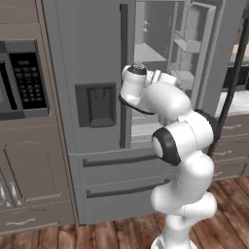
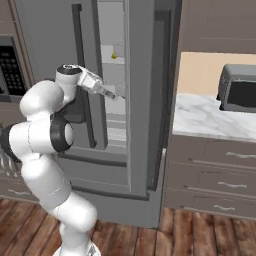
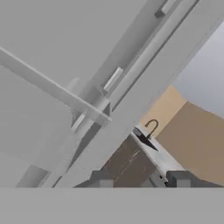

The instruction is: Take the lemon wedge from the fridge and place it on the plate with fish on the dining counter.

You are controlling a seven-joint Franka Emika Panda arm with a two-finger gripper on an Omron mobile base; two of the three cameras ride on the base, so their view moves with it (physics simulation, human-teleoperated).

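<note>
Tall grey French-door fridge (image 1: 97,97), right door open, with white robot arm (image 2: 45,135) reaching inside.
Two-finger gripper (image 2: 114,96) hangs below the tiny yellow lemon wedge (image 2: 114,56) on a pale shelf; whether its jaws are parted cannot be told.

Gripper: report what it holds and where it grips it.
Not the lemon wedge, which lies on a fridge shelf apart from the gripper. Whether anything else is pinched cannot be told.
</note>
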